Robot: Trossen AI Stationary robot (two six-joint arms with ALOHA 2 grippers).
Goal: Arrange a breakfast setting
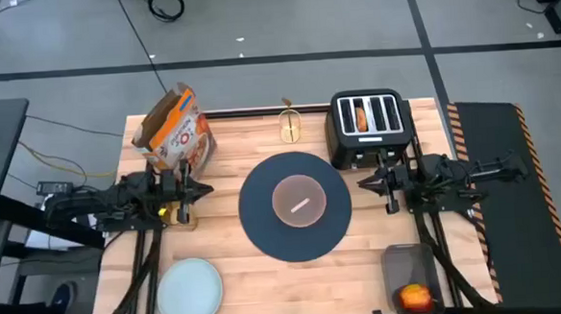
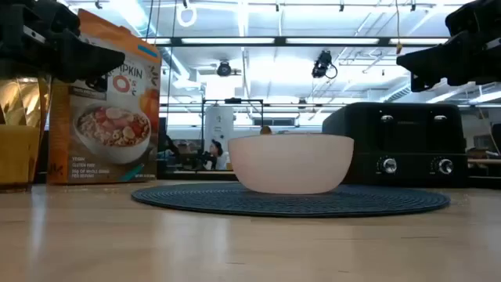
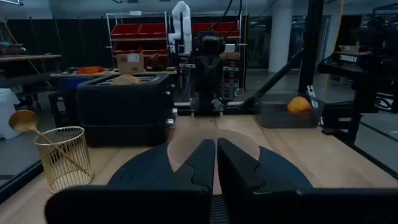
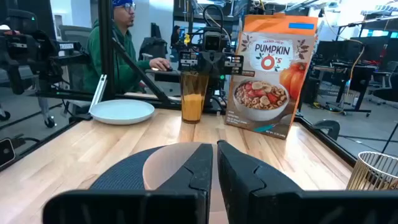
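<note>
though centred, tan bowl (image 1: 297, 198) on placemat (image 1: 265, 225)

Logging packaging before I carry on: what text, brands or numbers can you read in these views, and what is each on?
"PUMPKIN O's" on the front of the orange cereal box, read in the right wrist view.
"TRADER JOE'S" above it, small and only just readable.
"PKIN" and "O's" on the same box in the low view, partly cut off by an arm.
Small lines low on the box in the low view: too blurred to read.
Toaster, bowl, plate, cup: no readable text.
</note>
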